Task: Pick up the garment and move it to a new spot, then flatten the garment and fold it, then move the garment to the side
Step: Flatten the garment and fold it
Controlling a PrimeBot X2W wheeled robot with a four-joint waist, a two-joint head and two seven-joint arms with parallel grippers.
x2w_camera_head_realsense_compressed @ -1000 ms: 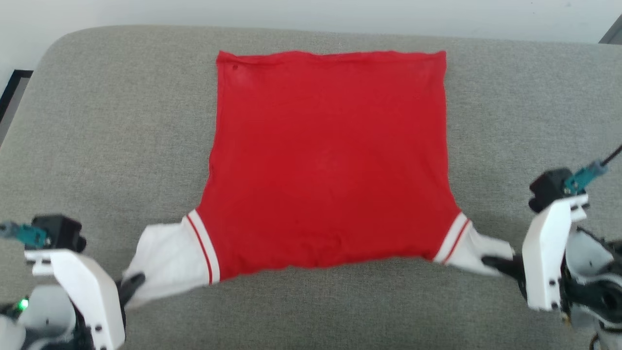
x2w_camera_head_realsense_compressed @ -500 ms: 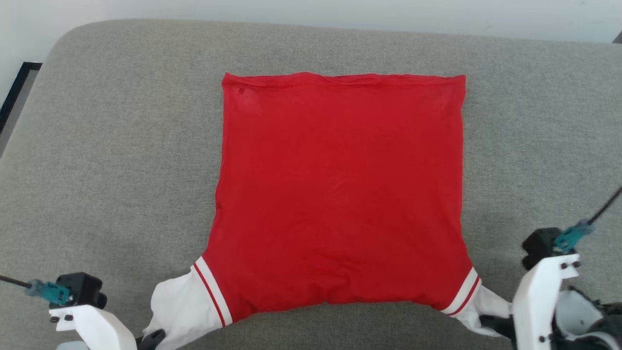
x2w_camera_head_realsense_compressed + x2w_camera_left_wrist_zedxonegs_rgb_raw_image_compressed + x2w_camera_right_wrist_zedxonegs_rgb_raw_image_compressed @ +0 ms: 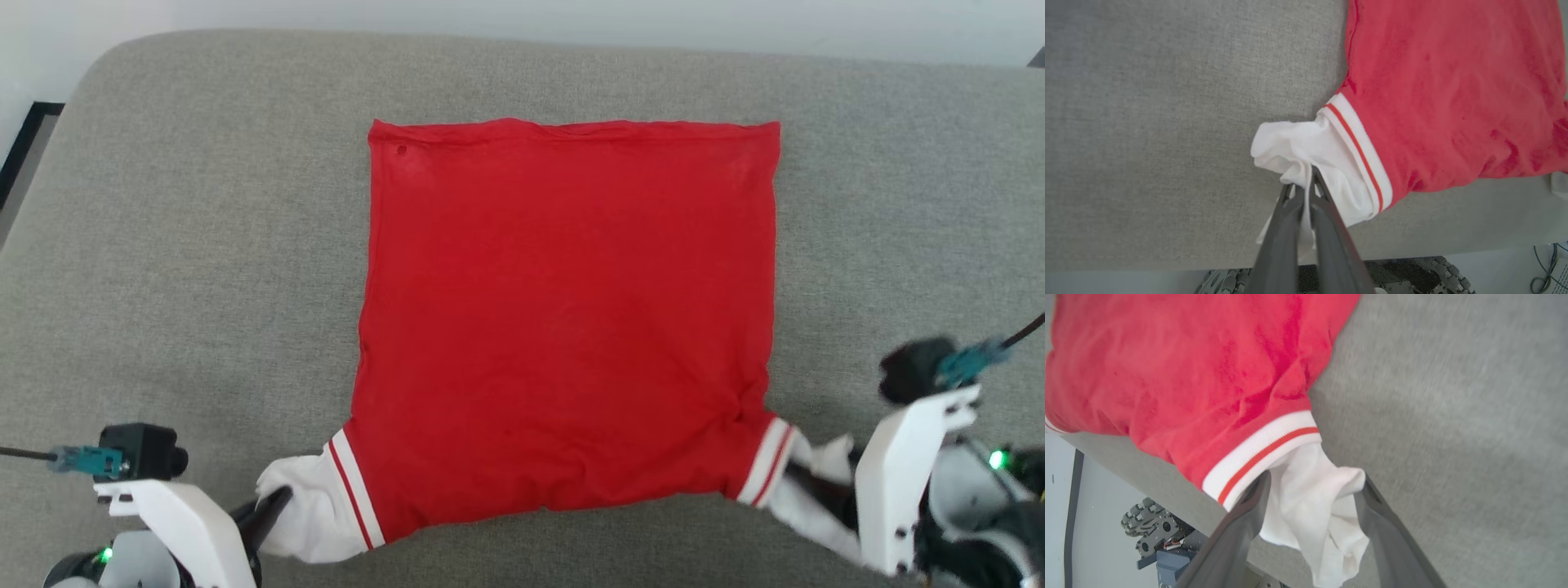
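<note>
So the garment (image 3: 563,318) is lying spread out on the grey upholstered cushion (image 3: 204,245), roughly in the middle, hem at the far side and sleeves at the near edge by the robot. My read is this is the flattening step: each arm took a sleeve so the body could be tugged taut toward the robot.

The left gripper (image 3: 1306,183) has its fingers pressed together on the bunched white cloth of the left sleeve (image 3: 1298,147), which looks like it's keeping that corner stretched. The right gripper (image 3: 1314,479) is different: fingers spread wide, with the right sleeve (image 3: 1318,506) hanging loose between them and not pinched at all. I'd guess that side is about to be regrasped.

The shirt itself is bright red with a nearly square, mostly smooth body. There are a few creases near the right shoulder, and the near edge sags slightly. Both white sleeves are crumpled, with red-and-white stripes (image 3: 1359,155) where they join the body. No fold made yet.
</note>
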